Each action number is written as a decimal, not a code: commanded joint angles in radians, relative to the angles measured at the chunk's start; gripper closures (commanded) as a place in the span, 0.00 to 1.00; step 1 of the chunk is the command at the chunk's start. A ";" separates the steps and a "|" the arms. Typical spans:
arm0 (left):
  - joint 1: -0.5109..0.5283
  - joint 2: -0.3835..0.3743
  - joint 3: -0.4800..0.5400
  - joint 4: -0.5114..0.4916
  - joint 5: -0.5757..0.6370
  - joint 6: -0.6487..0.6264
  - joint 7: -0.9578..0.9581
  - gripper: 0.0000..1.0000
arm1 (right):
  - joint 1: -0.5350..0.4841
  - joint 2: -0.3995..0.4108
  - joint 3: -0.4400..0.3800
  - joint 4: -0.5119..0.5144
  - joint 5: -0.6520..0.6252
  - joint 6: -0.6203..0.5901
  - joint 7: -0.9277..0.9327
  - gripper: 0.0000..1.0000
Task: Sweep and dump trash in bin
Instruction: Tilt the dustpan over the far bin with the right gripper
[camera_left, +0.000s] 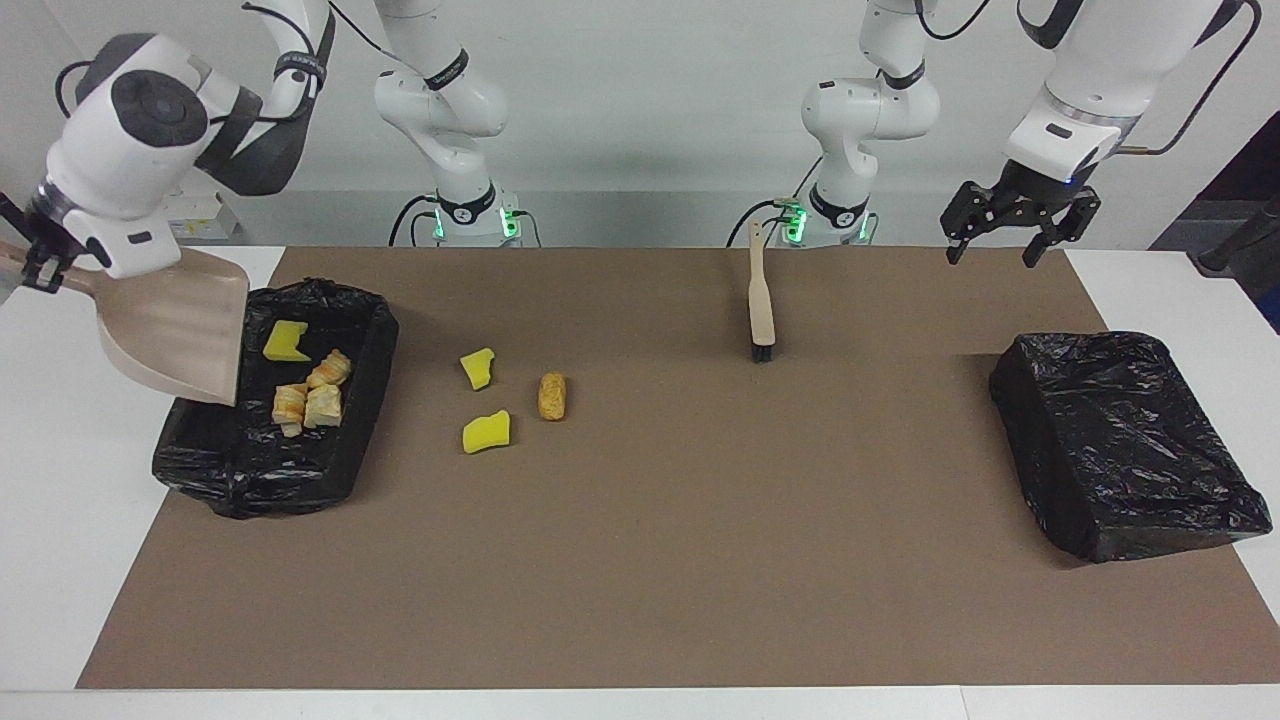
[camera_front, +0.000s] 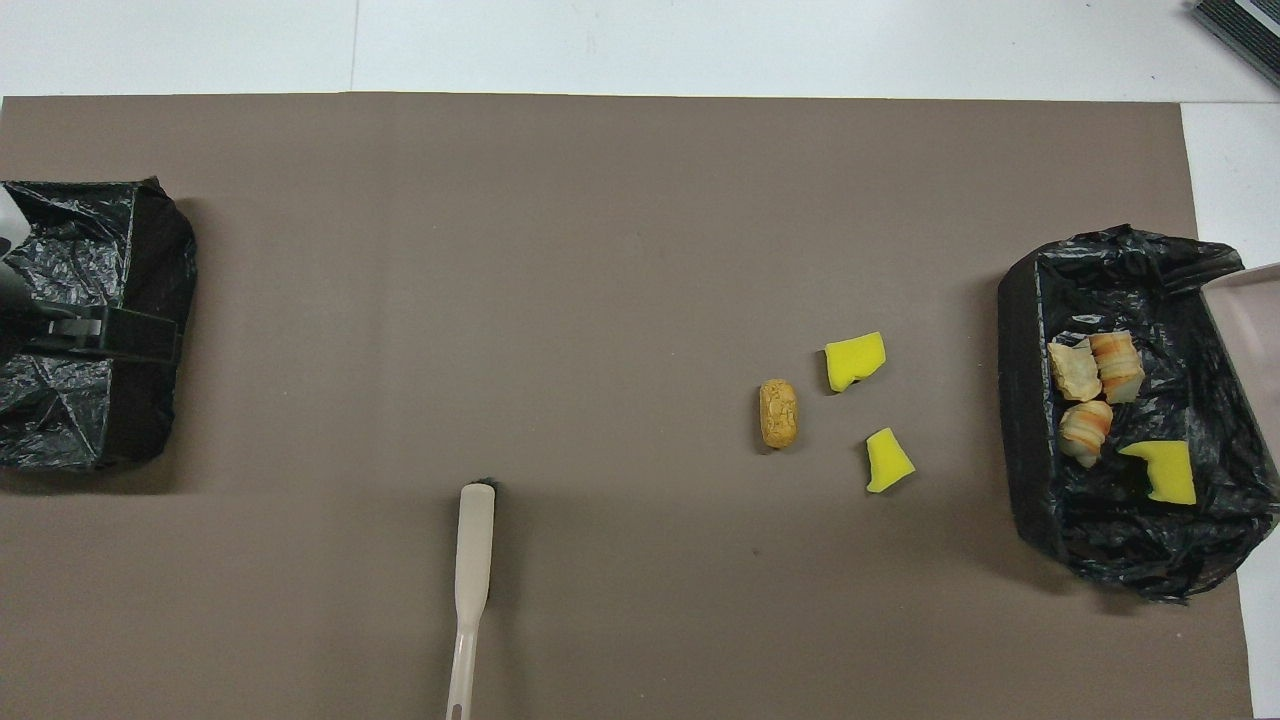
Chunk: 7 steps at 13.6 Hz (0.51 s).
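Observation:
My right gripper (camera_left: 45, 270) is shut on the handle of the beige dustpan (camera_left: 175, 325), which hangs steeply tilted and bare over the black-lined bin (camera_left: 250, 490) at the right arm's end. In the bin lie a yellow sponge chunk (camera_left: 285, 342) and three tan bread-like lumps (camera_left: 310, 395). On the mat beside the bin, trash lies loose: two yellow sponge chunks (camera_left: 478, 368) (camera_left: 487, 432) and a brown nugget (camera_left: 551, 396). My left gripper (camera_left: 1008, 235) hangs open and holds nothing, in the air over the mat's edge at the left arm's end.
A beige brush (camera_left: 762, 300) lies on the brown mat near the robots, bristles pointing away from them. A second black-lined bin (camera_left: 1125, 445) sits at the left arm's end of the table. White table shows around the mat.

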 joint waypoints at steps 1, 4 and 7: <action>0.013 -0.001 -0.010 0.008 0.012 -0.021 0.005 0.00 | -0.002 -0.042 0.034 0.067 0.119 -0.122 0.117 1.00; 0.013 -0.001 -0.010 0.007 0.012 -0.021 0.005 0.00 | 0.007 -0.045 0.071 0.082 0.335 -0.216 0.515 1.00; 0.013 -0.001 -0.010 0.007 0.012 -0.021 0.005 0.00 | 0.060 -0.041 0.077 0.071 0.584 -0.239 0.983 1.00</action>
